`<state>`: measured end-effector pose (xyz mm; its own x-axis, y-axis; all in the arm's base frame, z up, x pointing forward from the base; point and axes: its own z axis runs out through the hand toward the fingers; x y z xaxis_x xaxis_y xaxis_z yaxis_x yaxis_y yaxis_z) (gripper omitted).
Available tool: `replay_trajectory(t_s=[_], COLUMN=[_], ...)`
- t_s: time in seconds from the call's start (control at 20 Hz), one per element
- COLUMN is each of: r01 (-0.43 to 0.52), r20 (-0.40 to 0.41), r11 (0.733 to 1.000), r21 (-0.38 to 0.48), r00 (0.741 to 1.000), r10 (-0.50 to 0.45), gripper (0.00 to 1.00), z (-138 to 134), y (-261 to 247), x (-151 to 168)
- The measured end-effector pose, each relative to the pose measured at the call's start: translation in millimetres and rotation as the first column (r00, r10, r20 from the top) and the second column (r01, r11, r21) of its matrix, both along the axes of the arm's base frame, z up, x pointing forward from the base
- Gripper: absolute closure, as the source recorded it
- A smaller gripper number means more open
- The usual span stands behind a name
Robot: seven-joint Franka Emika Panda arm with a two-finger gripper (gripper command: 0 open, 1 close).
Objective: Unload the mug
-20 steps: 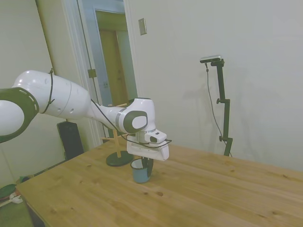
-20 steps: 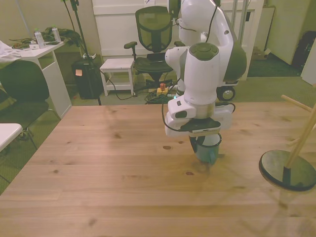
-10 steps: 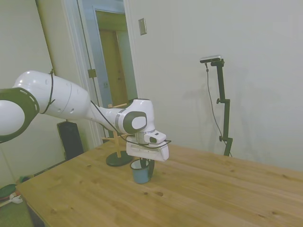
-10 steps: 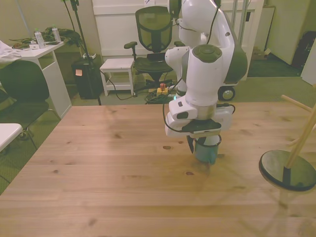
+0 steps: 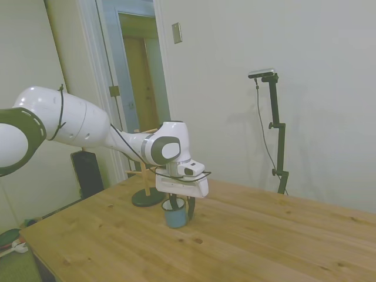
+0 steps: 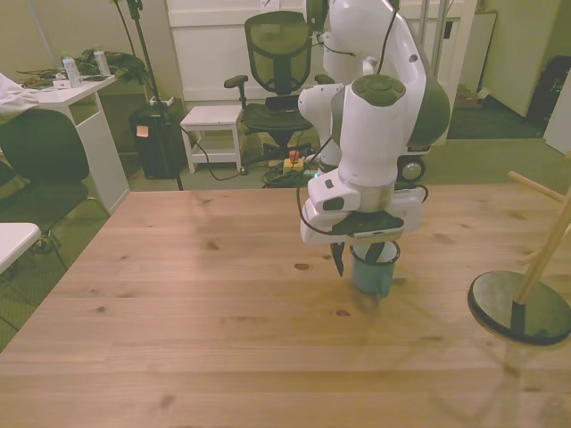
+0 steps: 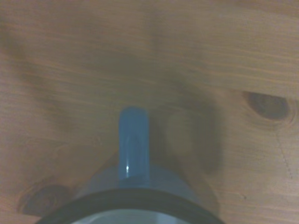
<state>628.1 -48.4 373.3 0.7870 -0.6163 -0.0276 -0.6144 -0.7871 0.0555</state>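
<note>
1. Upright near the centre of the side view, the blue-grey mug (image 5: 175,216) stood on the wooden worktop (image 5: 247,235), right of centre in the front view.
2. Directly above it hung the white arm's tool (image 5: 181,206), its dark fingers spread, one on each side of the mug's rim and apparently clear of the enamel.
3. Seen from the wrist camera, the mug's (image 7: 133,186) small handle pointed across the wood grain, its thin dark rim visible at the lower edge of the frame.
4. A wooden rack on a dark round base (image 6: 520,306) stood well apart, at the front view's right edge.
</note>
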Motion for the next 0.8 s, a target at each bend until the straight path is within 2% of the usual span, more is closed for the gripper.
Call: replay_trajectory(t_s=[0.25,0.6,0.8], r01=[-0.002,-0.004,-0.005], r20=[0.01,0.061,0.082], r11=[1.0,1.0,1.0], r21=[0.001,0.005,0.009], r00=[1.0,0.998,0.997], r10=[0.002,0.004,0.004], gripper=[0.0,0.0,0.0], z=[8,42,53], y=[1,2,2], x=[-3,-15,-25])
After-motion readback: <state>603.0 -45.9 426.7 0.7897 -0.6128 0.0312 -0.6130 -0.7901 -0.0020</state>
